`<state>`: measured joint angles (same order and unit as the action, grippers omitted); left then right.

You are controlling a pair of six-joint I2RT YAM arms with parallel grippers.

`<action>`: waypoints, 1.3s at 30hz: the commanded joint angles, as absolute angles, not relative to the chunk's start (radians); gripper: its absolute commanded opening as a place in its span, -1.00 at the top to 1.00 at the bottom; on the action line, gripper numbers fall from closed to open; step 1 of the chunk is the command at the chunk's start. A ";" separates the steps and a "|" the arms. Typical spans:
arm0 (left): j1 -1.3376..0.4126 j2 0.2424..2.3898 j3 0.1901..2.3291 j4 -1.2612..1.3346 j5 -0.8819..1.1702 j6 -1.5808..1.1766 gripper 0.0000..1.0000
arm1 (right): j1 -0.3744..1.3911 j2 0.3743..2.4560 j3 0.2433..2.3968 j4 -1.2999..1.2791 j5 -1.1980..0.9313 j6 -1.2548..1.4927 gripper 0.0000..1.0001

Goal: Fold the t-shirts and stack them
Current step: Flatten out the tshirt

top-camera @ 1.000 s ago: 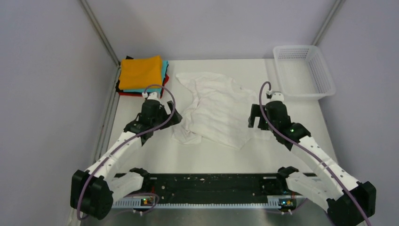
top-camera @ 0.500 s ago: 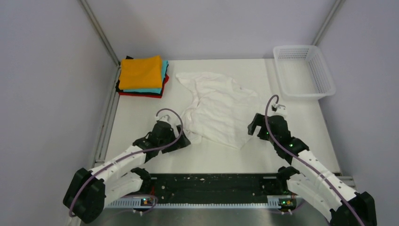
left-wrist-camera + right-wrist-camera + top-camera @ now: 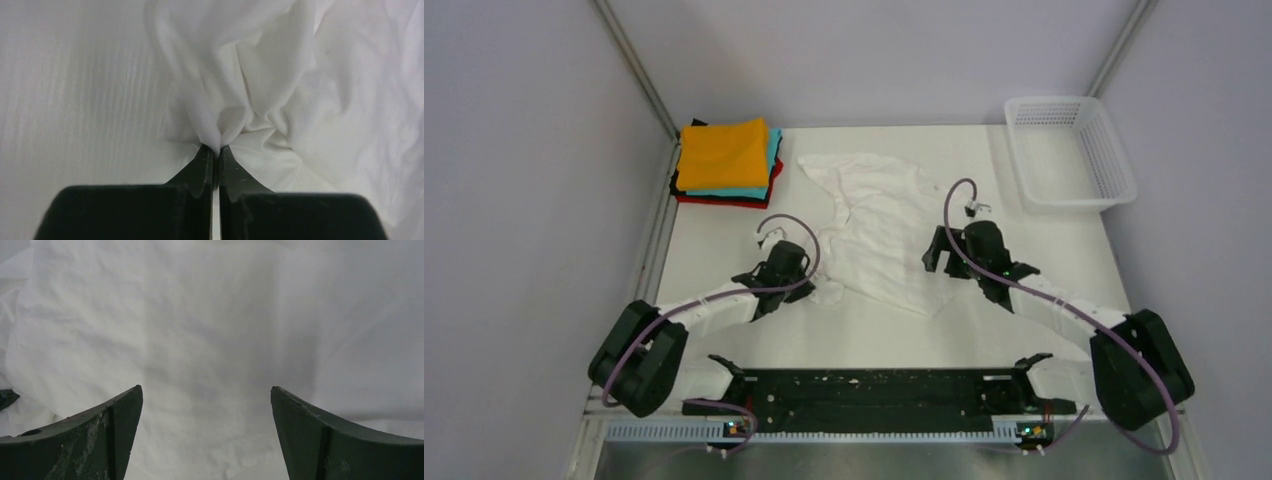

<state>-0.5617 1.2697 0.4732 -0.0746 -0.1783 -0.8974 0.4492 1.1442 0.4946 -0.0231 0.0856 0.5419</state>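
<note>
- While the left arm (image 3: 714, 298) lies low over the table (image 3: 724, 240), the left jaws are pressed together on a small pinch of the white t-shirt (image 3: 879, 235), at the cloth's near-left corner.
- Seen from the left wrist, the fabric bunches into soft folds that gather right at the jaw tips, with bare table to the left of the pinch.
- The right arm (image 3: 1054, 305) reaches in from the other side, and the right jaws stand wide apart over the near-right part of the white t-shirt, holding nothing.
- Seen from the right wrist, flat, lightly creased cloth fills the gap between them; whether the tips touch the cloth cannot be told.
- The white t-shirt lies wrinkled and unfolded in the middle of the table, between the two arms, its far end reaching toward the back edge.
- A stack of folded t-shirts sits at the far-left corner: the orange t-shirt (image 3: 722, 150) on top, the teal t-shirt (image 3: 729, 191) under it, the red t-shirt (image 3: 724, 201) lower, and the black t-shirt (image 3: 674, 185) showing along the left side.
- That stack is just left of the white t-shirt's far end, not touching it.
- A white mesh basket (image 3: 1114, 165) stands at the far-right corner, apart from the cloth.
</note>
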 commanded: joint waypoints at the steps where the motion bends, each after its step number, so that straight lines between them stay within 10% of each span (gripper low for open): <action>1: -0.526 1.337 0.534 -0.146 -0.286 -0.905 1.00 | 0.471 1.335 0.647 0.176 0.063 0.477 -0.92; 12: -0.522 1.063 0.521 -0.426 -0.445 -0.949 1.00 | 0.476 1.708 0.803 0.136 0.168 0.558 -0.82; 26: -0.509 0.781 0.704 -0.593 -0.806 -0.925 1.00 | 0.642 1.041 0.294 -0.345 0.215 0.913 -0.81; 39: -0.477 0.954 0.543 -0.481 -0.572 -0.958 1.00 | 0.716 0.889 0.536 -0.319 0.342 0.656 -0.95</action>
